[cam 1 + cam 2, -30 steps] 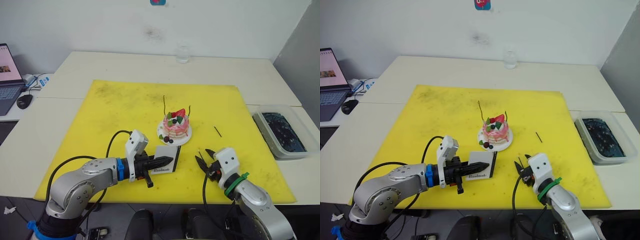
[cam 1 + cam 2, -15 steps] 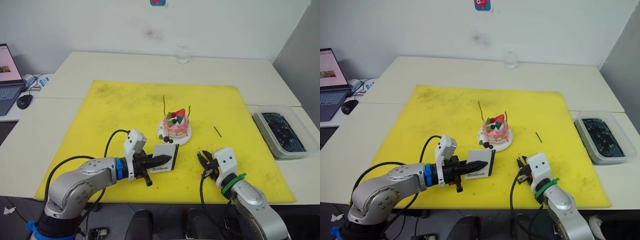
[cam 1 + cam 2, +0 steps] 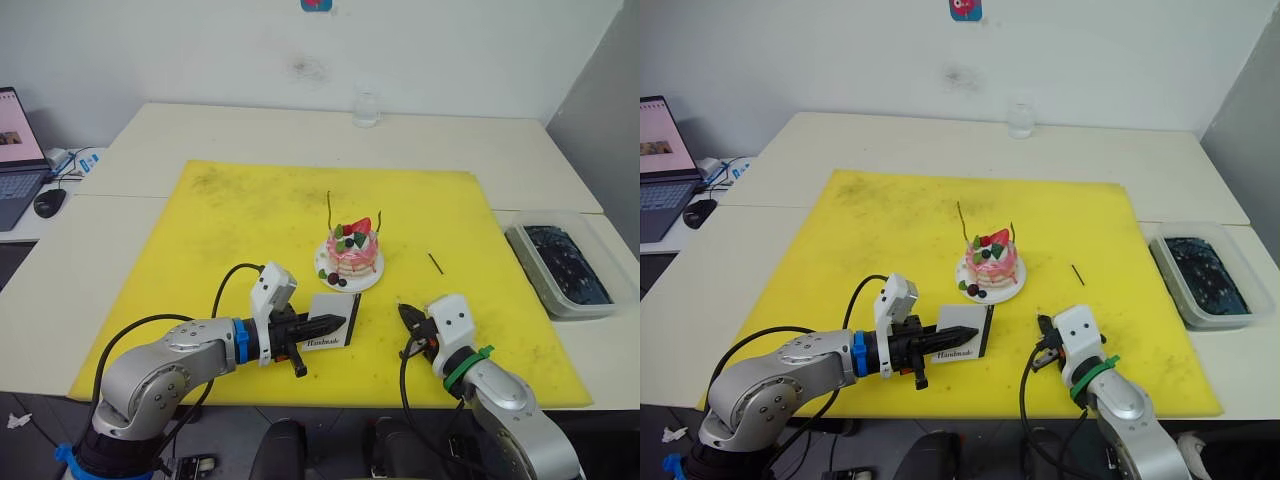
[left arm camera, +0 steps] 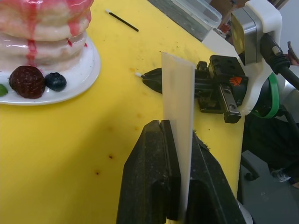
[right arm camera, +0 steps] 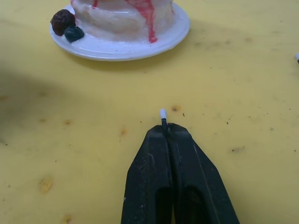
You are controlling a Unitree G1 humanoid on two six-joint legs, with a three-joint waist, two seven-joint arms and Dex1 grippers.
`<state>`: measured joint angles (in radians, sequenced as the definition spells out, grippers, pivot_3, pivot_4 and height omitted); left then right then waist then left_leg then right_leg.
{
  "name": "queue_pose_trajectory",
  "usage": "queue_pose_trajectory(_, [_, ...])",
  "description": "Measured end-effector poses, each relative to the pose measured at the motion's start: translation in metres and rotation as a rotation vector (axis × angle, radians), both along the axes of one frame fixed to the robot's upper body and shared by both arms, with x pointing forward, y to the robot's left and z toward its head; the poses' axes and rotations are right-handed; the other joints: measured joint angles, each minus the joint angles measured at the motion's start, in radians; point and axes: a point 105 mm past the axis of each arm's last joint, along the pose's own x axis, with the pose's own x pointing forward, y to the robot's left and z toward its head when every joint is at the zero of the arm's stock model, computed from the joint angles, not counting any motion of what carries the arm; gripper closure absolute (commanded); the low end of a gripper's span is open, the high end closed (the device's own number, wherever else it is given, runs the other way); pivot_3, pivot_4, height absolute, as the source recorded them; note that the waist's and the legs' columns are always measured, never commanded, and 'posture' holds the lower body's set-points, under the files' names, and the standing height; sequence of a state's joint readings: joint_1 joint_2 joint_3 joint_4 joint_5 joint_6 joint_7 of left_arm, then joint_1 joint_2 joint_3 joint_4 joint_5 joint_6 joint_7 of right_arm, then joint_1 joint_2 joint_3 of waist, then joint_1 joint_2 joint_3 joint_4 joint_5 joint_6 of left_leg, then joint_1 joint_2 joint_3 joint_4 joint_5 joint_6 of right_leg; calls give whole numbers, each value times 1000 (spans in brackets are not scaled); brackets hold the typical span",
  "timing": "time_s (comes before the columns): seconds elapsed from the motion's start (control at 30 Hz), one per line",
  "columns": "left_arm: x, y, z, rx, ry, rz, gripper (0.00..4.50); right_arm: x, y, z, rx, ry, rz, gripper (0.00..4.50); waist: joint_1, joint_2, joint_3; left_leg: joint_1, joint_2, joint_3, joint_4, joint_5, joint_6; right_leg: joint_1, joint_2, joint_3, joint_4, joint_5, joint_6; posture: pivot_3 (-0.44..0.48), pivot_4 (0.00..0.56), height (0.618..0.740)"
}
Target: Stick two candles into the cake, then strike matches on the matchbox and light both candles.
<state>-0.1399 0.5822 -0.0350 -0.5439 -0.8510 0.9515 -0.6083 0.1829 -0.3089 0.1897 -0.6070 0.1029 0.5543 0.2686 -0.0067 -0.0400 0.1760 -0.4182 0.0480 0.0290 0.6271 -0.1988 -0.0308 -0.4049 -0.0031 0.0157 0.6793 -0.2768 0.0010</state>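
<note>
The pink cake [image 3: 352, 252] sits on its white plate [image 3: 372, 280] mid-mat, with two thin candles [image 3: 329, 212] [image 3: 380, 224] standing in it. In front of it my left gripper [image 3: 332, 323] is shut on the white matchbox [image 3: 330, 333], holding it on edge [image 4: 179, 107]. My right gripper [image 3: 406, 315] is shut on a dark match [image 5: 163, 116], whose white tip [image 4: 138, 73] pokes out toward the matchbox, a short gap away. A second match [image 3: 435, 262] lies on the mat to the right of the cake.
A yellow mat [image 3: 250, 220] covers the table's middle. A clear tub with dark contents [image 3: 560, 265] stands at the right edge, a glass [image 3: 365, 108] at the back, and a laptop [image 3: 15, 150] and mouse [image 3: 48, 202] far left.
My right gripper, open over the match a second ago, has shut on it. The left gripper still holds the matchbox in about the same spot.
</note>
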Motion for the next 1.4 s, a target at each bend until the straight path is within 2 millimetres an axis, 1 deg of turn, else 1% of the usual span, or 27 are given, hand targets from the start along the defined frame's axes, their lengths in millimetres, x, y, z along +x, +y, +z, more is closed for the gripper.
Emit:
queue_pose_trajectory(0.3, [-1, -5, 0, -12, 3, -13, 4500, -5, -16, -2, -3, 3, 13, 4479, 5, 0, 0, 0, -1, 0, 0, 0, 0, 0, 0, 0, 0, 0, -1, 0, 150, 740])
queue_pose_trajectory(0.4, [-1, -6, 1, -13, -1, -17, 4500, -4, -17, -3, -3, -1, 23, 3927, 5, 0, 0, 0, 0, 0, 1, 0, 0, 0, 0, 0, 0, 0, -1, 0, 150, 740])
queue_pose_trajectory(0.43, [-1, -6, 1, -13, -1, -17, 4500, -4, -18, -2, -7, -4, 26, 3599, 5, 0, 0, 0, 0, 0, 1, 0, 0, 0, 0, 0, 0, 0, -1, 0, 150, 740])
queue_pose_trajectory(1.13, [-1, -6, 1, -12, -1, -17, 4500, -2, -17, -4, -6, -49, 44, 3599, 4, 0, 0, 1, 0, 0, 0, 0, 0, 0, 0, 0, 0, 0, 0, 0, 150, 740])
queue_pose_trajectory(1.23, [0, -7, 2, -12, -5, -19, 4500, -2, -17, -5, -8, -49, 43, 4106, 4, 0, 0, 1, 0, 0, 1, 0, 0, 0, 0, 0, 1, 0, 0, 0, 150, 740])
queue_pose_trajectory(1.27, [0, -7, 2, -12, -6, -19, 4500, -2, -16, -5, -8, -49, 44, 4469, 4, 0, 0, 1, 0, 0, 1, 0, 0, 0, 0, 0, 1, 0, 0, 0, 150, 740])
queue_pose_trajectory(1.4, [0, -7, 2, -12, -6, -19, 4500, -1, -16, -5, -9, -49, 44, 4492, 4, 0, 0, 1, 0, 0, 1, 0, 0, 1, 0, 0, 1, 0, 0, 0, 150, 740])
